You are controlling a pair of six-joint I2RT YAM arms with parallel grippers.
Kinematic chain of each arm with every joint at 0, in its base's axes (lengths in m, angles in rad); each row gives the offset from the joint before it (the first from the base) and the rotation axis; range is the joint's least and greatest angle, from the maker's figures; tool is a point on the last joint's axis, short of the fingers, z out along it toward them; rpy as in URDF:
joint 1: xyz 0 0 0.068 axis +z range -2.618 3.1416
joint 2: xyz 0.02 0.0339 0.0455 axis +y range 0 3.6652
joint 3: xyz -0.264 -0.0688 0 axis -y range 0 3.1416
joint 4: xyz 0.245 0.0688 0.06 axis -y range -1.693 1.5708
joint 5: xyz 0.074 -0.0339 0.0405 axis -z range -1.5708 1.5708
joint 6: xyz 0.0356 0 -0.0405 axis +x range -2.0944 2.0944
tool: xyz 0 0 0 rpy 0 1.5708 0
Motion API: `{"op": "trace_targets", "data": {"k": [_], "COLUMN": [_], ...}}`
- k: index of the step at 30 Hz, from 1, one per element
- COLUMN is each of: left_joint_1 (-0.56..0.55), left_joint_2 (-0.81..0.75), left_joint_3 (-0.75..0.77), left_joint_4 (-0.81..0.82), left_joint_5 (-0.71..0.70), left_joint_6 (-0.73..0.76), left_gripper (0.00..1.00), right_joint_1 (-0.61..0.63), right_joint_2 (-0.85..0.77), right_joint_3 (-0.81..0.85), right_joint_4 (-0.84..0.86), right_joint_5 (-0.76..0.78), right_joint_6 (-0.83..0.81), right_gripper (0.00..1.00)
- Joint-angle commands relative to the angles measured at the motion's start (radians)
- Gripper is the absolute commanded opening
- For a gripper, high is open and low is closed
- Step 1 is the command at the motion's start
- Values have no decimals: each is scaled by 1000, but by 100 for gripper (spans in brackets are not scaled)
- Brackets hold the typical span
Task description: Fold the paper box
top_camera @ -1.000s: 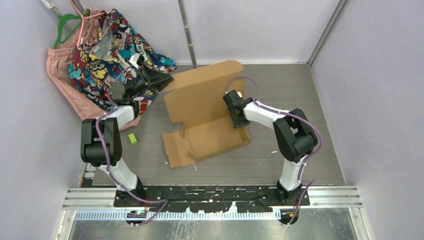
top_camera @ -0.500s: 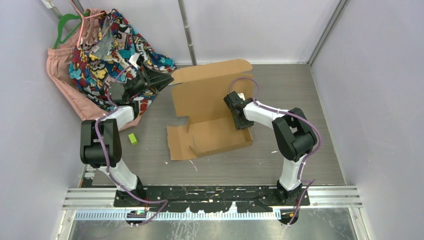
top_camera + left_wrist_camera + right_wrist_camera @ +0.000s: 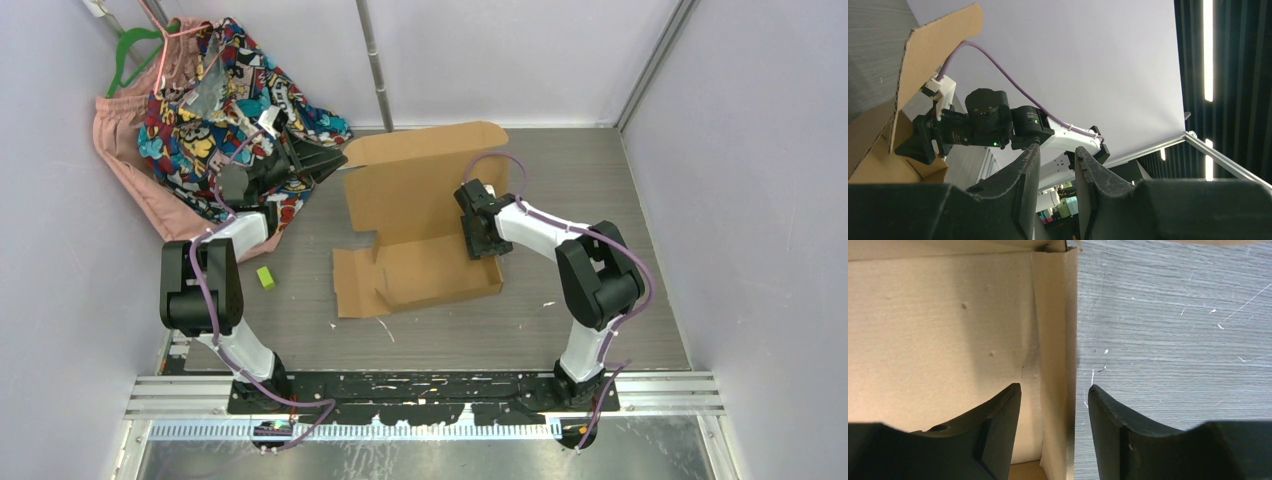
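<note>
The paper box (image 3: 425, 215) is brown corrugated cardboard in the middle of the table, its base flat and its large lid flap raised toward the back. My right gripper (image 3: 484, 238) is open at the box's right side. In the right wrist view its jaws (image 3: 1054, 388) straddle the upright right side wall (image 3: 1055, 330), one finger inside the box and one over the table. My left gripper (image 3: 333, 158) is open and empty, held in the air beside the lid's back left corner. In the left wrist view (image 3: 1057, 150) it looks across at the box (image 3: 913, 65) and the right arm.
A pile of colourful clothes (image 3: 230, 100) and a pink garment (image 3: 125, 150) with a green hanger (image 3: 130, 48) lie at the back left. A small green block (image 3: 265, 277) lies on the table left of the box. A metal post (image 3: 375, 70) stands at the back wall.
The box has turned clockwise and now lies squarer to the table. Its lid stands a little more upright. My right gripper has shifted slightly right with the side wall. The left arm has barely moved.
</note>
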Motion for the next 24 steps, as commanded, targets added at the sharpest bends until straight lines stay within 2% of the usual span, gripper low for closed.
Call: {"op": "trace_targets", "data": {"k": [1,6,13,15,17,18,24], "left_joint_1": [5,5,5,5,5,6,5], "left_joint_2": [-49,-53,-61,-63,-65,-65,-61], "left_joint_3": [1,-1,-1,-1,0,-1,0], "left_joint_4": [66,65,65,66,65,66,65], "left_joint_5": [8,8,7,6,6,8,11], "left_joint_6": [3,1,-1,-3,-4,-4,-4], "left_gripper": [32,32,32,32,32,32,32], "right_joint_1": [-10,-14,-24,-25,-25,-27,-25], "right_joint_2": [-80,-89,-84,-75,-68,-66,-79], "right_joint_3": [-7,-7,-31,-33,-31,-30,-30], "right_joint_4": [34,21,9,2,-4,-9,-20], "right_joint_5": [-56,-46,-6,12,32,45,101], "right_joint_6": [30,33,34,30,27,27,15], "right_gripper": [57,55,43,36,24,22,22]}}
